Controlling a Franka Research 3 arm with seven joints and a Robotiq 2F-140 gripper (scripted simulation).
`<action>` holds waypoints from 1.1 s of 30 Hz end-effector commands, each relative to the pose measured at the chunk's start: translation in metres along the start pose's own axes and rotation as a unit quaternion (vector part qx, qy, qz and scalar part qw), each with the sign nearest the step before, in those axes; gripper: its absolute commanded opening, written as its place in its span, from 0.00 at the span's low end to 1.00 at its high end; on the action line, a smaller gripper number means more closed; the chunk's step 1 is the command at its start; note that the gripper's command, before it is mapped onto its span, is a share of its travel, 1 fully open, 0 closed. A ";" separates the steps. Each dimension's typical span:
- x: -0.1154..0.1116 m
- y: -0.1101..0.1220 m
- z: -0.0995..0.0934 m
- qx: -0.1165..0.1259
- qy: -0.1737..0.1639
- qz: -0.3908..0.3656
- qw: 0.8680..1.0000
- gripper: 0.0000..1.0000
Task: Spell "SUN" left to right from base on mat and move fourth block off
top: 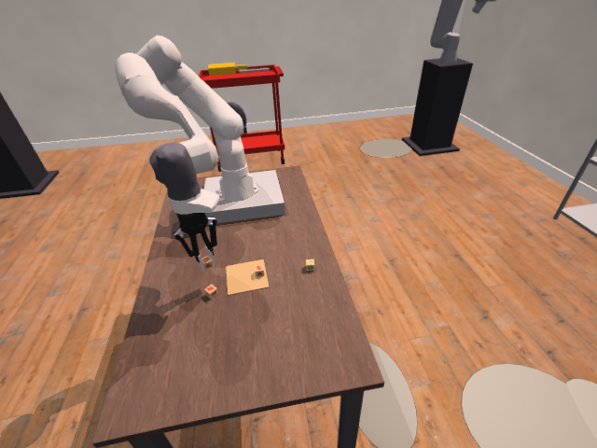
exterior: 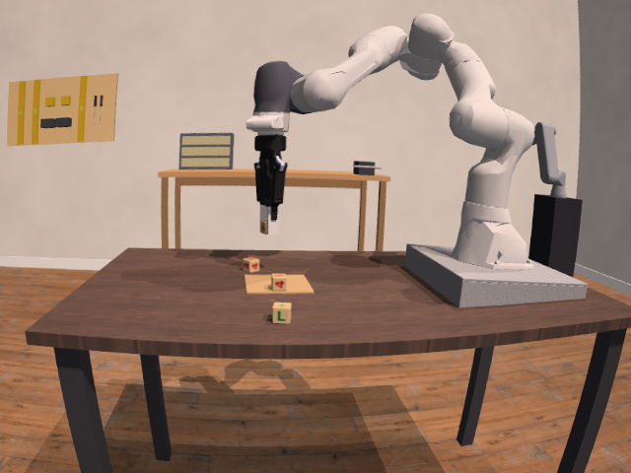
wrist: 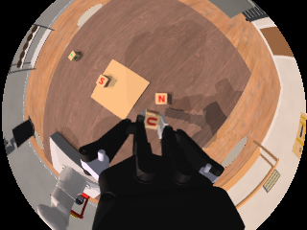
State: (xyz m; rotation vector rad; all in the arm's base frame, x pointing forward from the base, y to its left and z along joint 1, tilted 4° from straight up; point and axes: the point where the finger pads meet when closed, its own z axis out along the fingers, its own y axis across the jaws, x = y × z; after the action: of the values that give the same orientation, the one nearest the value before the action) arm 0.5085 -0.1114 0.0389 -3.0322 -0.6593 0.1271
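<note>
My gripper [top: 206, 260] [exterior: 268, 225] [wrist: 151, 117] is shut on the U block and holds it well above the table, beside the mat. The red U on its top shows in the wrist view. The S block [top: 259, 271] [exterior: 278, 282] [wrist: 102, 80] sits flat on the tan mat [top: 238, 284] [exterior: 301, 287] [wrist: 126, 93], near the edge on the green-lettered block's side. The N block [top: 210, 291] [exterior: 250, 265] [wrist: 161, 99] lies on the table off the mat's opposite side, N up, turned relative to the mat.
The fourth block [top: 310, 265] [exterior: 281, 312] [wrist: 74, 56], with green markings and an L on one side, lies on the table off the mat. The robot's grey base [top: 250, 212] [exterior: 509, 290] stands at one end of the table.
</note>
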 end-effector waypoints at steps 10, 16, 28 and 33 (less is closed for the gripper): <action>0.006 -0.022 0.001 -0.002 -0.005 -0.144 0.990 0.16; 0.011 -0.034 0.000 -0.002 -0.005 -0.197 0.980 0.16; 0.018 -0.056 -0.001 -0.003 -0.005 -0.294 0.956 0.16; 0.021 -0.065 -0.001 -0.004 -0.004 -0.336 0.942 0.16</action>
State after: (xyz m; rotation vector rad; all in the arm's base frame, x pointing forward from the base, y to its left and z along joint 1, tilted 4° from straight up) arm 0.5026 -0.0469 0.0420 -2.7137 -1.4666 0.1063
